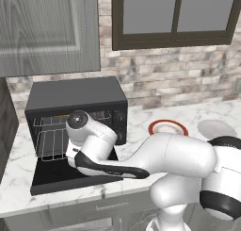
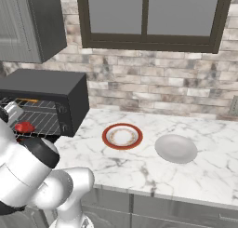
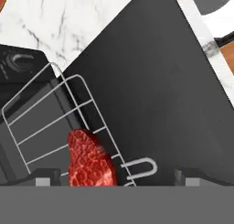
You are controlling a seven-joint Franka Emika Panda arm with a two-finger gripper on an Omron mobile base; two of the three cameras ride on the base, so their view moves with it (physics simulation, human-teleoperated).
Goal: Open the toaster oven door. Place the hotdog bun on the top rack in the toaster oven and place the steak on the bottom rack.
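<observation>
The black toaster oven (image 1: 75,95) stands at the counter's left end, and its door (image 3: 160,90) lies folded down flat in front of it. The red steak (image 3: 89,160) rests near the front edge of the bottom rack (image 3: 55,122), which is slid partly out over the door. It also appears as a red spot, the steak (image 2: 24,127), at the oven's mouth. My gripper (image 3: 116,179) hovers just over it, open, the steak lying between the tips nearer the left one, untouched. An orange-tan sliver on the top rack (image 2: 42,103) looks like the hotdog bun (image 2: 28,100).
A red-rimmed plate (image 2: 122,136) and a grey dish (image 2: 176,148) sit on the marble counter (image 2: 139,171) to the right of the oven. A brick wall and window run behind. My forearm and wrist cross in front of the oven's mouth.
</observation>
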